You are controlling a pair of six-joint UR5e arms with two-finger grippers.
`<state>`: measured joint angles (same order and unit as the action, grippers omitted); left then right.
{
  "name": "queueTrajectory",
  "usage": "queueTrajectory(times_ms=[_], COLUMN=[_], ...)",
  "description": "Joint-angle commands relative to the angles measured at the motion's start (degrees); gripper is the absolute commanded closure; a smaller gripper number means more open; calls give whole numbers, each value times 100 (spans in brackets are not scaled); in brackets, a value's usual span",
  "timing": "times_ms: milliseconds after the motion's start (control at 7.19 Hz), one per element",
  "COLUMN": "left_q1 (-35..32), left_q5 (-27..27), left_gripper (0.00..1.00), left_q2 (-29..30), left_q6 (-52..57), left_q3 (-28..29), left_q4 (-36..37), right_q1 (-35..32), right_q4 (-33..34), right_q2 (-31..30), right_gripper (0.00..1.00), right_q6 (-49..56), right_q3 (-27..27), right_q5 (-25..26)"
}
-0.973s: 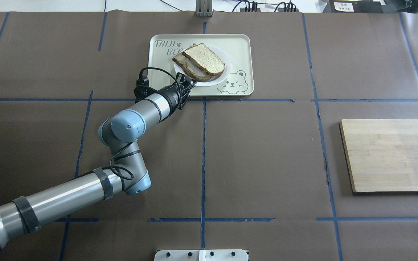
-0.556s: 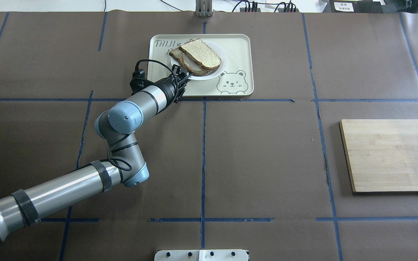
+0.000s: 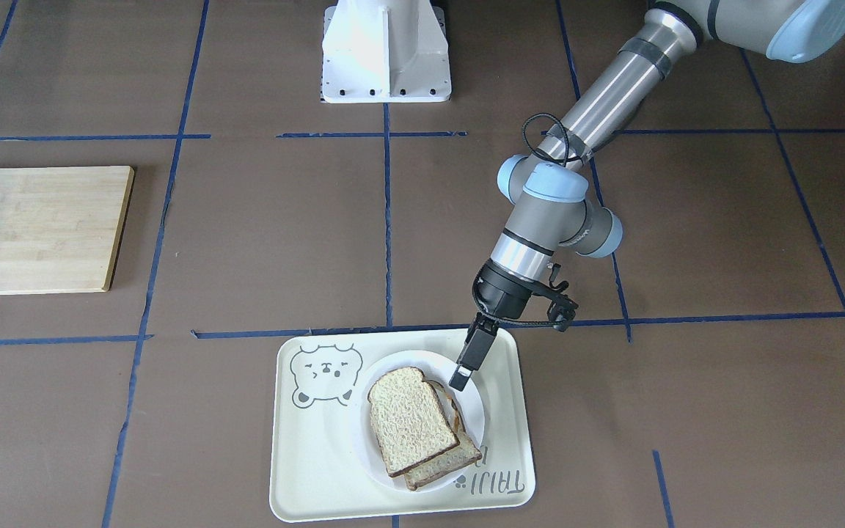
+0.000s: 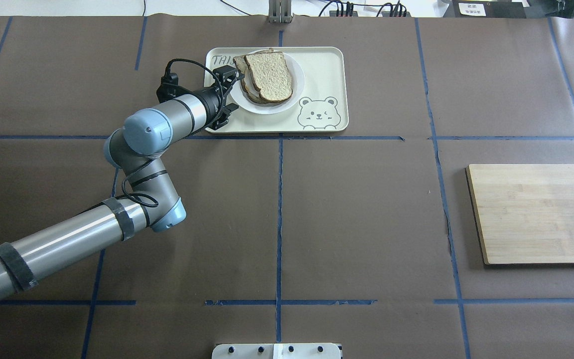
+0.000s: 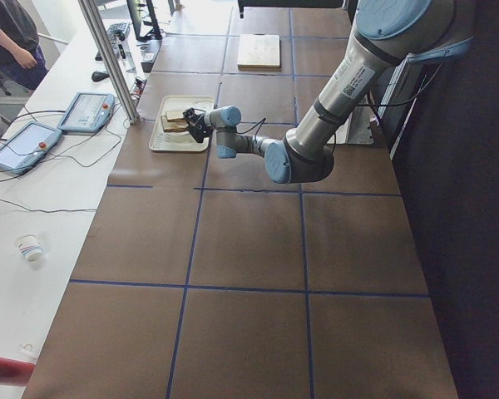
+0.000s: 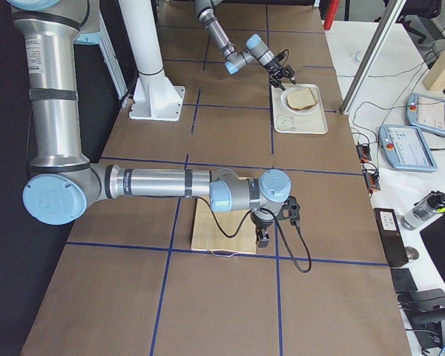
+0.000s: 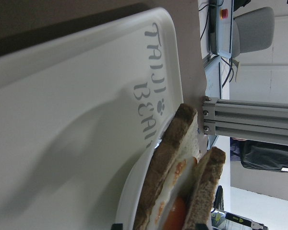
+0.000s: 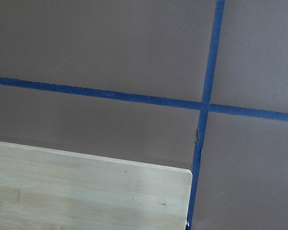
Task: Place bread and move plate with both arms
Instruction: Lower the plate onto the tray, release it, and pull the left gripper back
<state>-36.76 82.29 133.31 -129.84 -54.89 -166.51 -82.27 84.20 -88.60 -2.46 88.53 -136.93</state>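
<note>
The white plate (image 4: 273, 108) sits on the cream tray (image 4: 323, 70), at its far left part. On the plate, the plain bread slice (image 4: 268, 75) lies on top of a second slice bearing a fried egg (image 7: 175, 211). My left gripper (image 4: 232, 87) is opening at the plate's left rim; it also shows in the front-facing view (image 3: 461, 375), at the rim of the plate (image 3: 400, 358), beside the bread (image 3: 408, 422). My right gripper (image 6: 261, 237) shows only in the right side view, over the wooden board; it is open.
The tray carries a bear drawing (image 4: 318, 113) near its front right corner. A wooden cutting board (image 4: 536, 212) lies at the table's right side, and its corner shows in the right wrist view (image 8: 86, 191). Blue tape lines cross the brown table cover.
My left gripper has moved left and away from the robot, taking the plate with it. The plate and sandwich have shifted toward the tray's far left corner and turned.
</note>
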Motion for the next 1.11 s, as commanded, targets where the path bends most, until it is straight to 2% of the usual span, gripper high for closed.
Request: queueTrajectory(times_ms=[0, 139, 417, 695, 834, 973], left_q1=[-138, -313, -673, -1208, -1437, -1579], left_q5=[584, 839, 1393, 1833, 1878, 1887], left_gripper=[0, 0, 0, 0, 0, 0], left_q2=[-916, -1199, -1900, -2605, -2739, -2879], left_q6=[1218, 1381, 2386, 4403, 5563, 6506], left_q3=[-1542, -2378, -3681, -5104, -5659, -5908], left_q4=[1060, 2094, 3278, 5310, 6392, 7073], right_q1=[0, 0, -8, -8, -35, -87], right_q4=[0, 0, 0, 0, 0, 0], right_q2=[0, 0, 9, 18, 27, 35], right_gripper=[0, 0, 0, 0, 0, 0], right_q6=[0, 0, 0, 0, 9, 17], right_q3=[-20, -20, -20, -20, -20, -20], right_q5=[0, 0, 9, 18, 18, 18])
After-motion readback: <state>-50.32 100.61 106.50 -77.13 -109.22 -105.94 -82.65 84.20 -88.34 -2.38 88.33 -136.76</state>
